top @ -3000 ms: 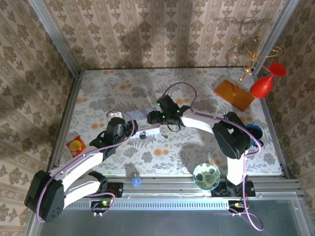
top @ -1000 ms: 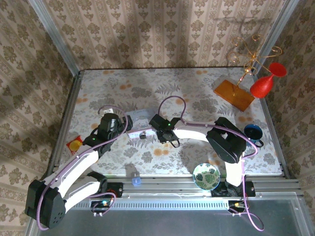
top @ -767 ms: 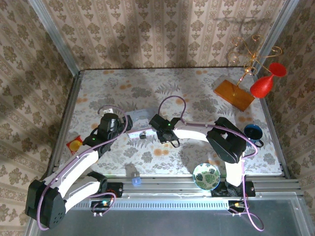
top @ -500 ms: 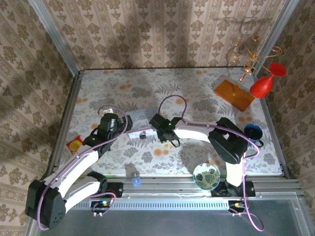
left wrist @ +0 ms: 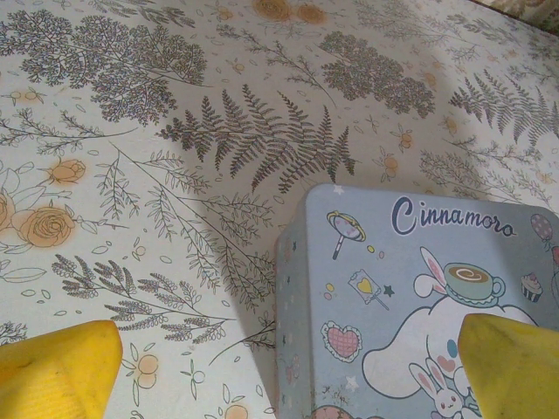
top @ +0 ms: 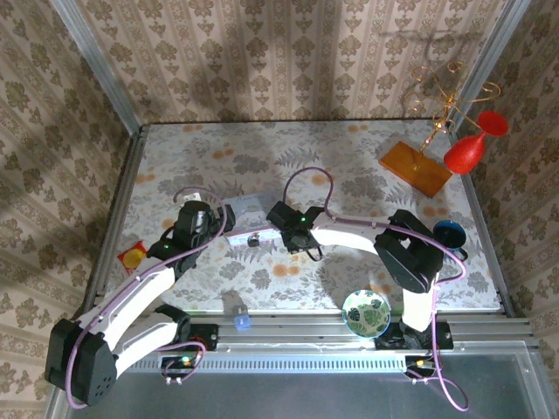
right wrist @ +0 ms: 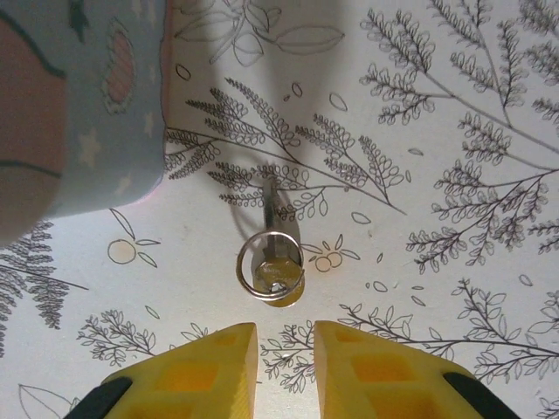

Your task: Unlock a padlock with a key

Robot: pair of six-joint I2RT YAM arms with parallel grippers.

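Lining up the right gripper (right wrist: 284, 349) on the key; nothing grasped yet.
The thin silvery metal key (right wrist: 272, 262) on its wire ring lies flat on the floral tablecloth (right wrist: 454, 131), just beside the pale blue cartoon-print rectangular tin box (left wrist: 393, 297) and just past the right fingertips. Those jaws are narrowly parted and empty. The left gripper (left wrist: 284, 371) is spread wide over the tin box's corner. The tiny dark metal padlock (top: 253, 241) sits at the tin box's near side. Next, probably: lower and pinch the key's head, which is flat and could slip.
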